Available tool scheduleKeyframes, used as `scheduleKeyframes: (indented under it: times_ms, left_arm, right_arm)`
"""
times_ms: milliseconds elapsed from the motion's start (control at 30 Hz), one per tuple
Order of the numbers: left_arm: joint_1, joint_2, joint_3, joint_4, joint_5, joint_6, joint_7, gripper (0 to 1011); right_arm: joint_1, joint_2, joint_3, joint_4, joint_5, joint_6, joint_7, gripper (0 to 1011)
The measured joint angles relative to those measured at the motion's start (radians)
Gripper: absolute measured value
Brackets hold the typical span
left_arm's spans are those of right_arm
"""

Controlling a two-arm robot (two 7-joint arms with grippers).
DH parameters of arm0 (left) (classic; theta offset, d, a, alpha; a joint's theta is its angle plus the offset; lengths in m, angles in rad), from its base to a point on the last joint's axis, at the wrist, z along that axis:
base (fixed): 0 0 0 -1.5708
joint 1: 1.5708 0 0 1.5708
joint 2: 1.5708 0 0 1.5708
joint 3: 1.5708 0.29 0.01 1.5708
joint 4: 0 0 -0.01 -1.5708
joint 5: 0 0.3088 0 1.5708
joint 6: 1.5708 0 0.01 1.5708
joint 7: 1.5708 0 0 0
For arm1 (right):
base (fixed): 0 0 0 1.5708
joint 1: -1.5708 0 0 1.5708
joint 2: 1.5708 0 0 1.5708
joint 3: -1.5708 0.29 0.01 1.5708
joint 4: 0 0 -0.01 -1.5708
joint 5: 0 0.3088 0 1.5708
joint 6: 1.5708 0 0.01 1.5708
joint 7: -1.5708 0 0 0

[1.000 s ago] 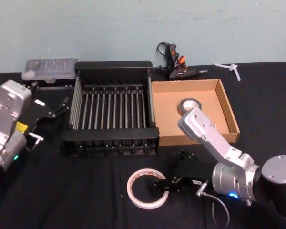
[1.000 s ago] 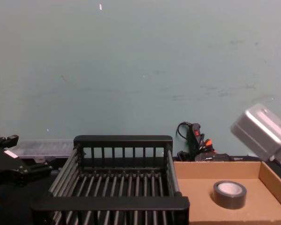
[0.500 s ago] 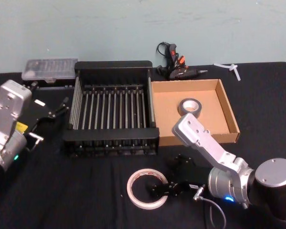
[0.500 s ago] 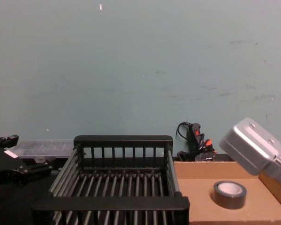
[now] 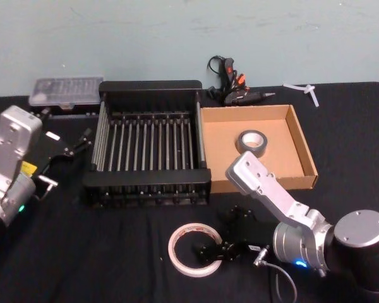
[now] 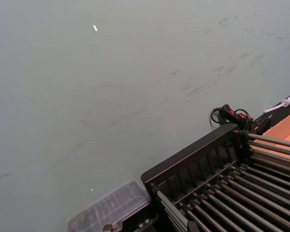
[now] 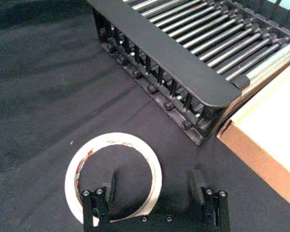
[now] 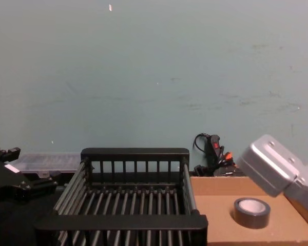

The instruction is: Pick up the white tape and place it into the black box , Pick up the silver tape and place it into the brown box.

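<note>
Leftmost, my left gripper is parked beside the black box; its fingers are apart. In front of that box, the white tape lies flat on the table. My right gripper is open, one finger inside the ring's hole. Rightward, the silver tape rests in the brown box.

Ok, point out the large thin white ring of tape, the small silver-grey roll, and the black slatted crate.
Large thin white ring of tape [image 5: 177, 257]: head view, left band.
Small silver-grey tape roll [image 5: 251, 141]: head view, top face.
Black slatted plastic crate [image 5: 149, 86]: head view, far rim.
</note>
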Motion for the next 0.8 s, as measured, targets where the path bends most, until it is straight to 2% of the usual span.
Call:
scheduleKeyframes:
  times_ms: [800]
  left_arm:
    - [0.0,0.0,0.0,0.0,0.0,0.0,0.0,1001]
  right_arm:
    - [0.015,-0.02,-0.004,0.035,-0.027,0.0,0.011,1002]
